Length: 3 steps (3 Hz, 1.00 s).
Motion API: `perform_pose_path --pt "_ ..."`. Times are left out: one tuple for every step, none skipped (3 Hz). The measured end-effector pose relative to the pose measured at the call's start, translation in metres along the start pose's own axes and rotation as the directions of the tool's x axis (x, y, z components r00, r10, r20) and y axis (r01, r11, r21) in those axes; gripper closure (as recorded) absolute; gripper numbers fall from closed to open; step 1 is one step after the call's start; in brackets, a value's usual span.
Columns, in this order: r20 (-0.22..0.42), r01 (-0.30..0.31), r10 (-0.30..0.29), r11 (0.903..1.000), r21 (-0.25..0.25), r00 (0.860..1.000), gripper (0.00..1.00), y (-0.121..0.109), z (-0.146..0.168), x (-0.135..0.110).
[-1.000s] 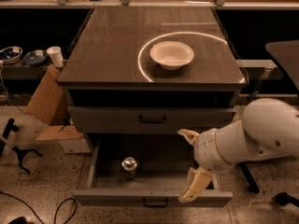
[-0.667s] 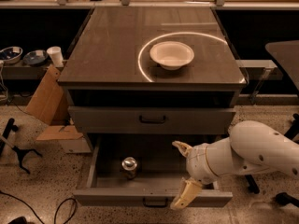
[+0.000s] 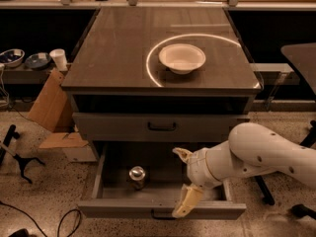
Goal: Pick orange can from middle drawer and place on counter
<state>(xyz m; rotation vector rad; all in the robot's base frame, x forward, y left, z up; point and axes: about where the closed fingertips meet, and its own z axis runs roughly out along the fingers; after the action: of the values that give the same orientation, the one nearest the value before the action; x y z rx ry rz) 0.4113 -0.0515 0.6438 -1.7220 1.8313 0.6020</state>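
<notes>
The middle drawer [image 3: 114, 209] stands pulled out below the front edge of the dark glossy surface [image 3: 113, 48]. The orange can [image 3: 137, 176] stands upright on the drawer floor, left of centre. The tool [image 3: 177, 182] hangs over the drawer's right half, just beside the can but apart from it, its two pale fingers [image 3: 186, 203] spread wide and holding nothing. A white bowl [image 3: 181, 58] sits on the surface nearer its right edge.

You've got a cream-tan pincer [image 3: 183, 179] over the grey middle drawer [image 3: 113, 210], silver-topped orange can [image 3: 137, 176] inside, and a white bowl [image 3: 181, 58] on the dark grey-brown tabletop [image 3: 113, 53] with its bright ring reflection.
</notes>
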Motion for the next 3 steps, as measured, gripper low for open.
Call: perform_pose_path --pt "0.044 0.029 -0.026 0.9971 -0.07 0.999 0.0 -0.015 0.038 -0.01" --pt "0.099 0.04 -0.026 0.9892 -0.141 0.995 0.0 -0.029 0.077 -0.015" --pt "0.152 0.021 0.012 0.9759 -0.217 0.988 0.0 -0.042 0.115 -0.016"
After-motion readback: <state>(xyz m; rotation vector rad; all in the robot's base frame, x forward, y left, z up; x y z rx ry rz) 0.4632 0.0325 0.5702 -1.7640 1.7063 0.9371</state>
